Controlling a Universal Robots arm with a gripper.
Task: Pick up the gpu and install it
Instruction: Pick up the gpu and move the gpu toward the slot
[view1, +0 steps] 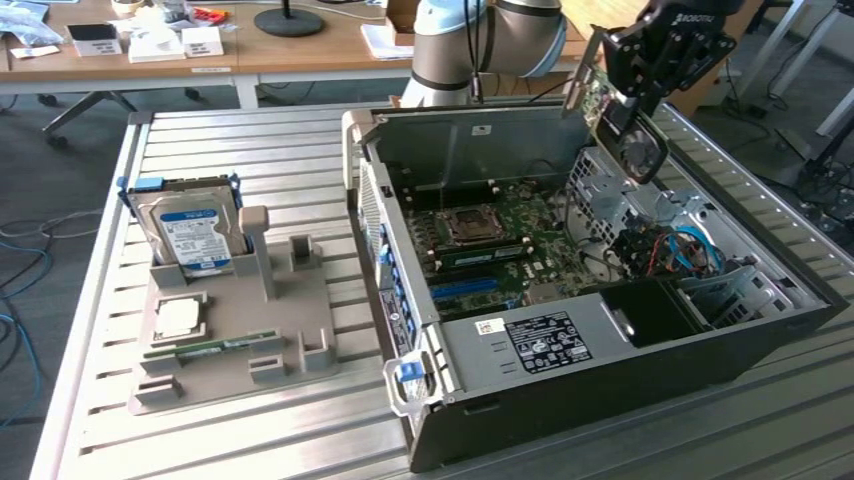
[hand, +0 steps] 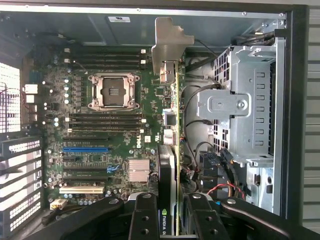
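The gpu hangs in the air above the middle of the open computer case, with my gripper shut on it. Its silver end bracket points to the exterior view's left. In the wrist view the gpu shows edge-on as a thin green card with a black block, and the bracket is at its far end. Both black fingers clamp its near end, so the gripper sits over the motherboard's right edge, well above its slots.
A grey fixture on the slatted metal table holds a hard drive, a processor and a memory stick. Inside the case, a metal drive cage and cables lie beside the card. A wooden desk stands behind.
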